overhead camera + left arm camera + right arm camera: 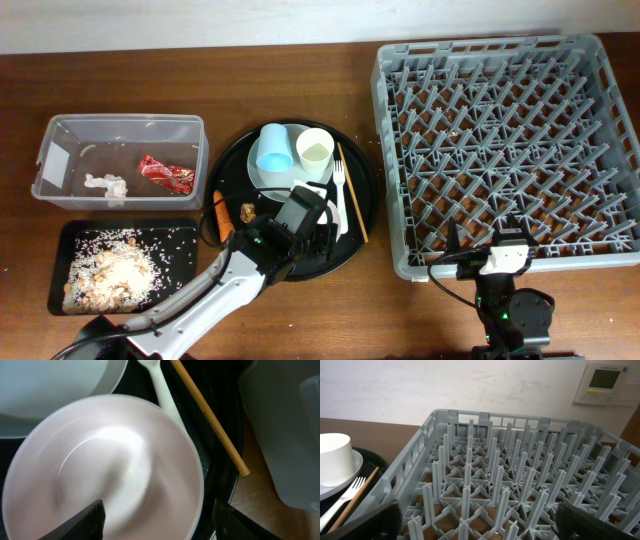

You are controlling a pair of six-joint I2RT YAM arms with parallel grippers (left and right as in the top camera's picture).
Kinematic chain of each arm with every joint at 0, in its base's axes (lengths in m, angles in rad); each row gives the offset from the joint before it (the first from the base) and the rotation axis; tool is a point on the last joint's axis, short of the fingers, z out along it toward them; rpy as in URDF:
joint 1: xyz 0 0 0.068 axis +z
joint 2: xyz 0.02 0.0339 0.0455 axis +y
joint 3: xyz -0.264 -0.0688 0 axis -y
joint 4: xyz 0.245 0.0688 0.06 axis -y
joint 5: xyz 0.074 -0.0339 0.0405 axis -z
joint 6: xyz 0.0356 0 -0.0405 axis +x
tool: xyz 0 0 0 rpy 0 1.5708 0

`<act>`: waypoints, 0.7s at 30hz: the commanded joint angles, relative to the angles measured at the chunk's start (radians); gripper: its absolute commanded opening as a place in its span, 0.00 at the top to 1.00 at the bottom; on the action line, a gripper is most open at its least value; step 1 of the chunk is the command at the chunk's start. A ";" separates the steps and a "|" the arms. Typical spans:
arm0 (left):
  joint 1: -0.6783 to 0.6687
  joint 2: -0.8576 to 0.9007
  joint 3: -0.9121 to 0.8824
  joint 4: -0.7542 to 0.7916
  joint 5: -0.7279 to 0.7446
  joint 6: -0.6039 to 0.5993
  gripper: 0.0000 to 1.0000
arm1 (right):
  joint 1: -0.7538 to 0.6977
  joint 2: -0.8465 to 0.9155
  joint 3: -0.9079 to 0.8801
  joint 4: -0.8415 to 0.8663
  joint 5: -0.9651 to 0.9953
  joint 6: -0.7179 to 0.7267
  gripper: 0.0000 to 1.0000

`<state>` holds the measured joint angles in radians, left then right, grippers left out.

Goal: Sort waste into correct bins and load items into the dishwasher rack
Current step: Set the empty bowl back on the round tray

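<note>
White bowl [115, 470] fills left wrist view, on round tray [362, 200], frame centre overhead. Left gripper [160, 512] spread wide astride its rim: close squarely on rim, lift clear of fork [162, 395]. Right gripper [477, 522] spread, empty, lower right by rack [520, 460].

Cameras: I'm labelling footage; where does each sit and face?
Overhead: above the table, facing straight down on the dishwasher rack and round tray; both arms show.
Left wrist: on the left arm, facing down at the white bowl; its fingertips show.
Right wrist: on the right arm, facing across the rack to the wall; its fingertips show.
Both wrist views share the wooden stick.
</note>
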<state>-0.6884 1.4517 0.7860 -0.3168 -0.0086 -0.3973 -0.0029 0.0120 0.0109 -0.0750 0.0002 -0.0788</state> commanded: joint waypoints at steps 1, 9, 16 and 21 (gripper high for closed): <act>0.015 -0.026 0.137 -0.116 -0.045 0.035 0.32 | 0.003 -0.006 -0.005 -0.005 0.009 0.008 0.01; 0.234 -0.084 0.262 -0.449 -0.216 0.035 0.01 | 0.003 -0.006 -0.005 -0.005 0.009 0.008 0.01; 0.297 -0.033 0.172 -0.344 -0.220 0.034 0.50 | 0.003 -0.006 -0.005 -0.005 0.009 0.008 0.01; 0.306 0.097 0.159 -0.270 -0.237 0.034 0.50 | 0.003 -0.006 -0.005 -0.005 0.009 0.008 0.01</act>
<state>-0.3958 1.4857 0.9562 -0.6048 -0.2218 -0.3630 -0.0029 0.0120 0.0109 -0.0750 0.0002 -0.0788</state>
